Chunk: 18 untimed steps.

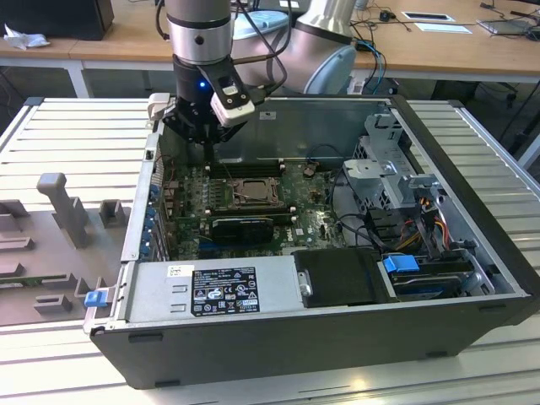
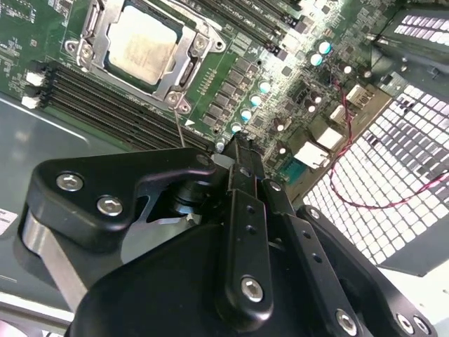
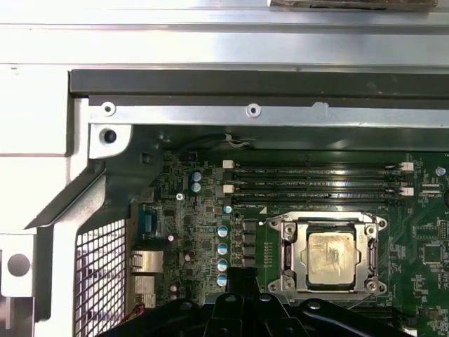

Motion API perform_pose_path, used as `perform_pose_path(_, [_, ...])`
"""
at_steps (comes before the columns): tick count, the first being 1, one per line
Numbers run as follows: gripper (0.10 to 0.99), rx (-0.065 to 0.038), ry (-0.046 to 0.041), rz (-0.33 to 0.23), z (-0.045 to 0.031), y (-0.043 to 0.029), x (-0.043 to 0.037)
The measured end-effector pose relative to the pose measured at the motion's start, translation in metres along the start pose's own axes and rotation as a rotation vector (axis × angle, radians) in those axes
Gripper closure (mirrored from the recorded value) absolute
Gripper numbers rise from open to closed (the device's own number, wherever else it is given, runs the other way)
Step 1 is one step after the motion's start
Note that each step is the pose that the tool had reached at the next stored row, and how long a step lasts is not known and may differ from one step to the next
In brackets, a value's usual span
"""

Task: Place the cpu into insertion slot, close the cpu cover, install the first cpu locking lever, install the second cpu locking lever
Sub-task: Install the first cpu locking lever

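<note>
The cpu (image 2: 144,43) sat in its socket under the closed cover (image 2: 184,70), inside the open case (image 1: 472,278) on the bench (image 1: 67,143). The claw (image 2: 242,151) hung just beside the socket, fingers together, holding nothing. A careless descent risked scraping the memory slots (image 2: 105,95) or bending a lever.
</note>
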<state>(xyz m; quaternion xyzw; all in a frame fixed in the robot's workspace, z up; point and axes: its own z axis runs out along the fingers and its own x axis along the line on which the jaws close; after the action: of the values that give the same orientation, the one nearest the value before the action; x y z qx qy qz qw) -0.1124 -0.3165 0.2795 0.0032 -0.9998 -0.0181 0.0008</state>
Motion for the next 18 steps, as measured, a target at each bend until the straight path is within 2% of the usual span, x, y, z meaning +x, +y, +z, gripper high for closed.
perform_pose_path(2, [0.980,0.000,0.0002,0.000,0.0044,0.0017,0.0006])
perform_pose_path(6, [0.980,0.000,0.0001,0.000,0.0147,0.0111,0.0006])
perform_pose_path(12, [0.980,0.000,0.0000,0.000,0.0198,0.0232,0.0004])
perform_pose_path(15, [0.980,0.000,0.0000,0.000,0.0203,0.0257,-0.0038])
perform_pose_path(18, [0.980,0.000,0.0000,0.000,0.0207,0.0261,-0.0134])
